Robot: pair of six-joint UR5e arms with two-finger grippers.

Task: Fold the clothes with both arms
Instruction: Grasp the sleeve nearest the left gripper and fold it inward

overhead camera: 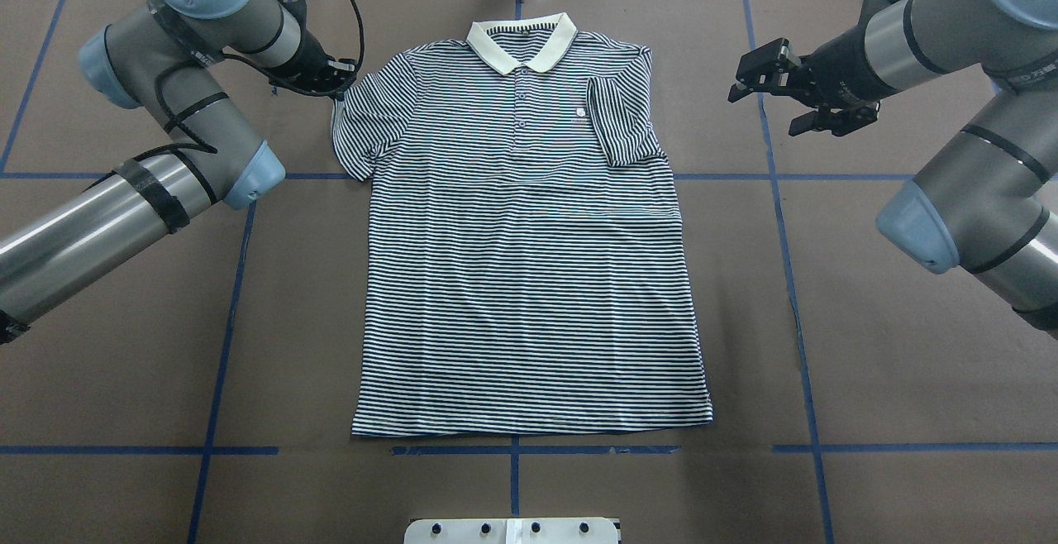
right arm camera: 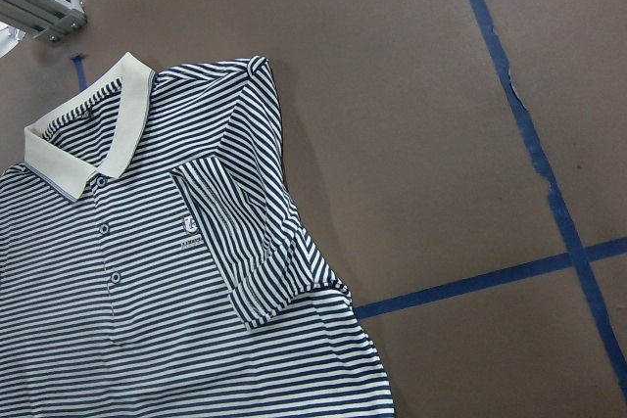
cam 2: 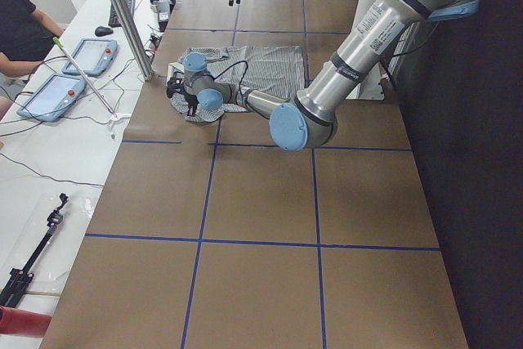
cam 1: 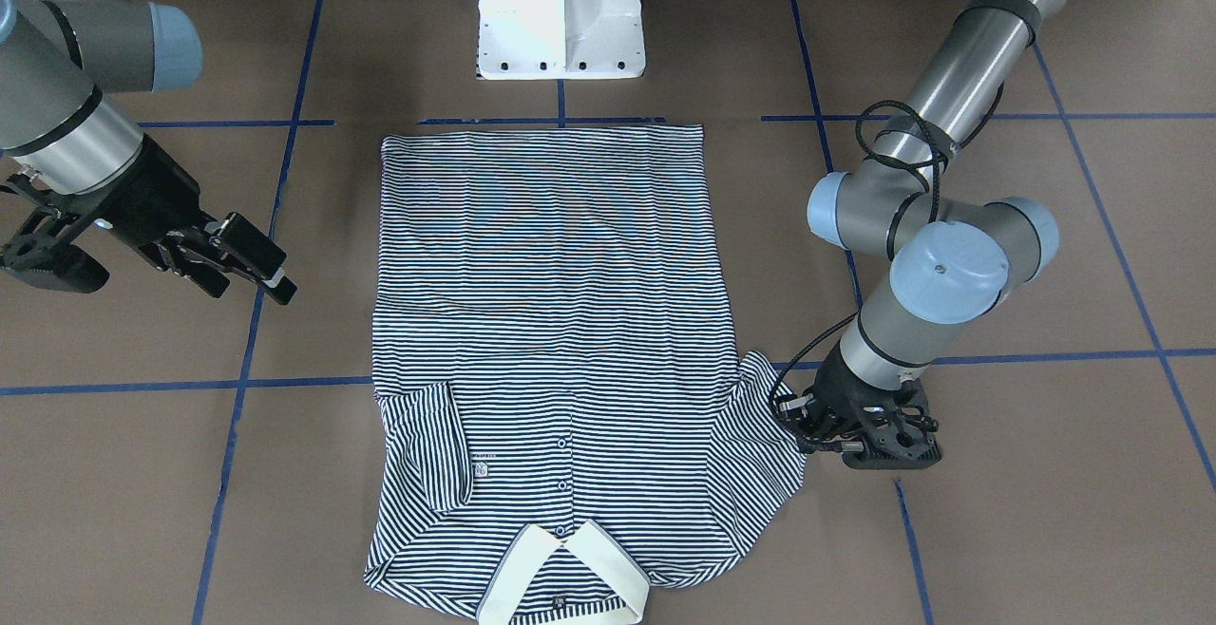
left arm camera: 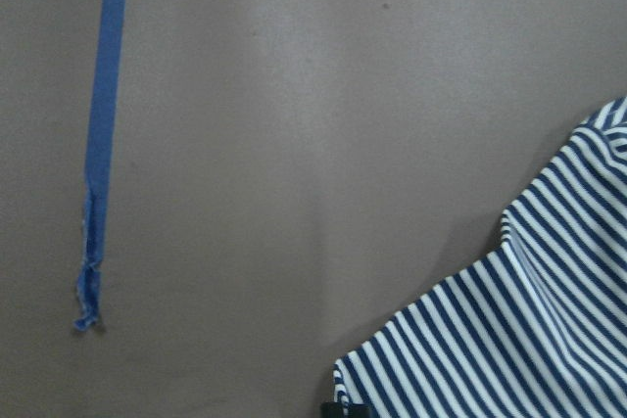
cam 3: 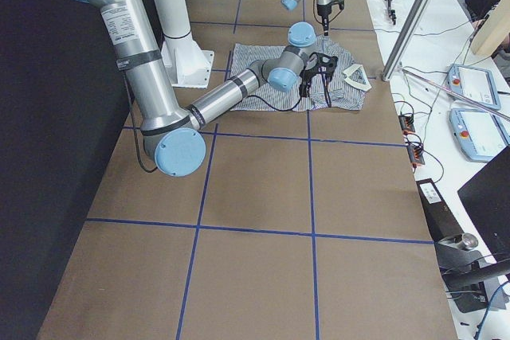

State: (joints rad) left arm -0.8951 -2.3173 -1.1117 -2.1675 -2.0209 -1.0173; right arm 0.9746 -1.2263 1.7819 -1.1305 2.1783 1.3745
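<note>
Navy-striped polo shirt (overhead camera: pixel 529 263) flat on table (overhead camera: pixel 868 362).

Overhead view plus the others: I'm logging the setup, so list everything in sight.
Shirt: one, navy-white striped, cream collar; flat mid-table, sleeve on robot's right folded in.
Table: one, brown, under everything.
Tape: several lines, blue, gridding the table.
Pedestal: one, white, by the hem.
Pendants: two, grey-blue, side bench.
Person: one, dark top, at that bench.
Arms: two, grey, light-blue caps; left arm, right arm flank the shirt.
End effectors: two, black; left end effector at the spread sleeve's edge, right end effector open, off the shirt.
</note>
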